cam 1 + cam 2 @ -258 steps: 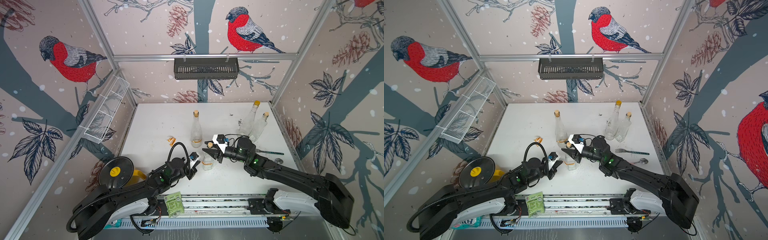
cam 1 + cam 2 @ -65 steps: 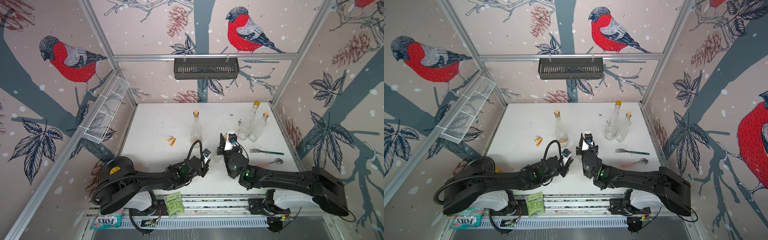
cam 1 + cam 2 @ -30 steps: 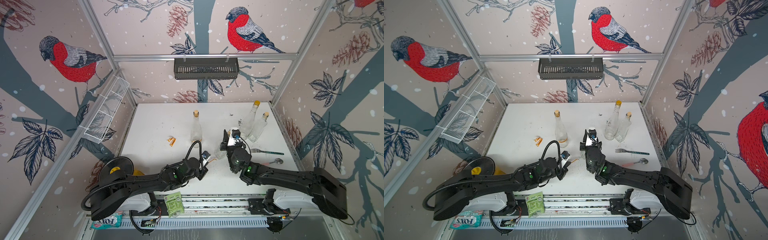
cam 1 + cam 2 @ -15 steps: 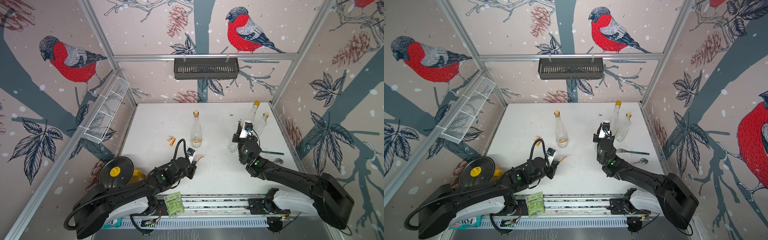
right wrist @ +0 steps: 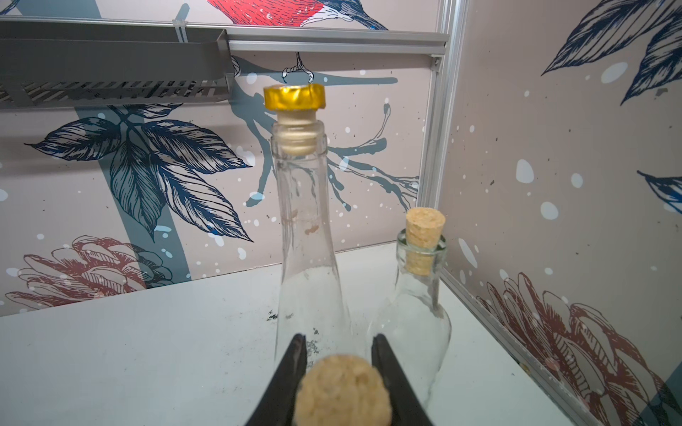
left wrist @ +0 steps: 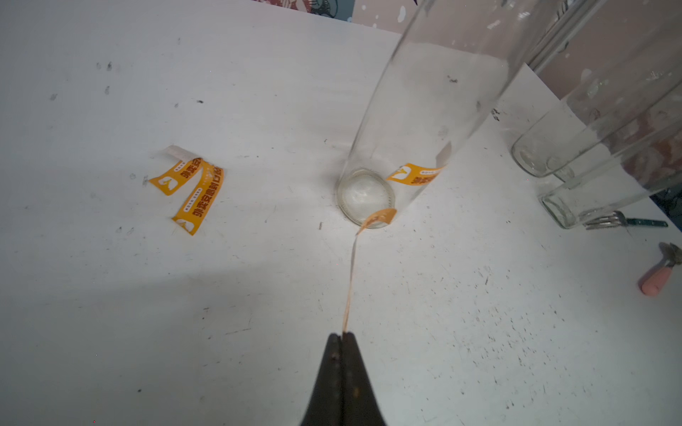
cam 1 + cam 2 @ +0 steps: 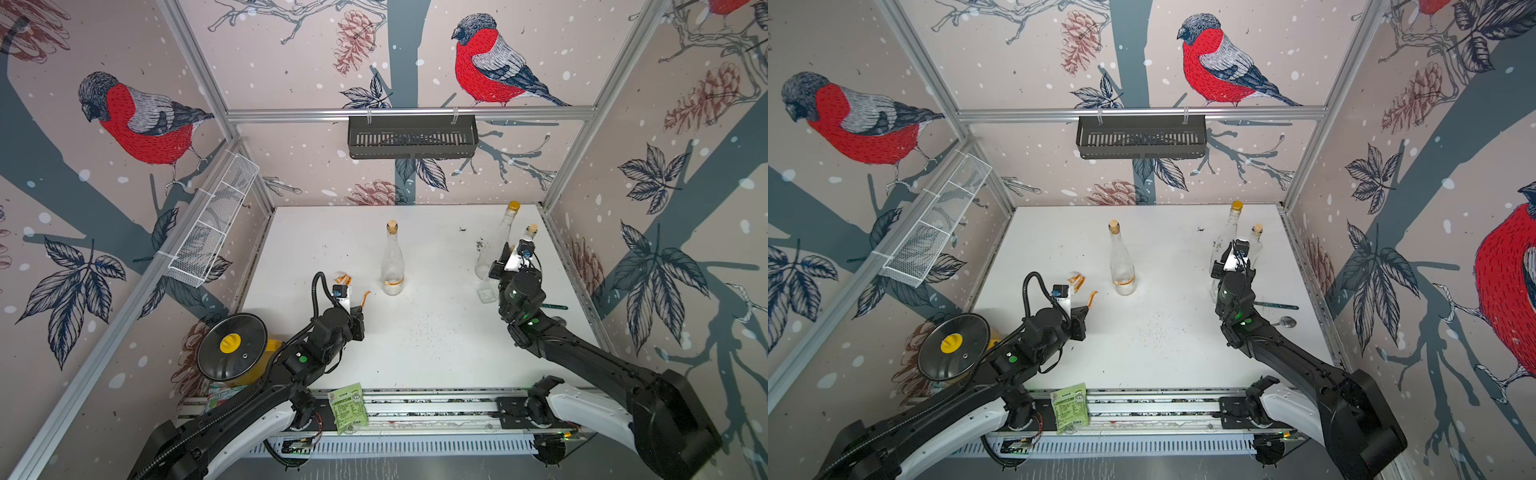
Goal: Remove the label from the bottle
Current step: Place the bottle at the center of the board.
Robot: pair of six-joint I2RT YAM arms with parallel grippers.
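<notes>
Label strip [image 7: 365, 297] [image 6: 348, 287], orange: one end is pinched in the left hand [image 7: 358, 310] [image 6: 342, 335], whose jaws are fully closed on it. The other end curls free in the air. Both top views show a gap between the strip and the centre bottle [image 7: 392, 266]; in the left wrist view the two only overlap.

Clock set on the bench [image 7: 415, 357], 12 at the back wall.
- Left hand with the strip: about 8 o'clock, above the bench.
- Centre bottle: upright near the middle, corked, clear glass, with an orange label band [image 7: 393, 282] [image 6: 415, 173] round its foot.
- Two peeled labels [image 7: 343, 277] [image 6: 188, 188]: flat on the bench at 9 o'clock, touching each other.
- Small bottle [image 7: 485, 291] [image 7: 1214, 293]: at 3 o'clock, clear glass with no label showing. The right hand [image 5: 338, 340] grips its neck, one jaw pressed on each side. Cannot tell whether its base touches the bench.
- Tall bottle [image 7: 500, 232] [image 5: 306, 239], gold cap, and short corked bottle [image 7: 524, 241] [image 5: 420, 313]: upright side by side at 2 o'clock, just behind the right hand.
- Fork [image 7: 1277, 306] and spoon [image 7: 1285, 322]: lying at 4 o'clock.
</notes>
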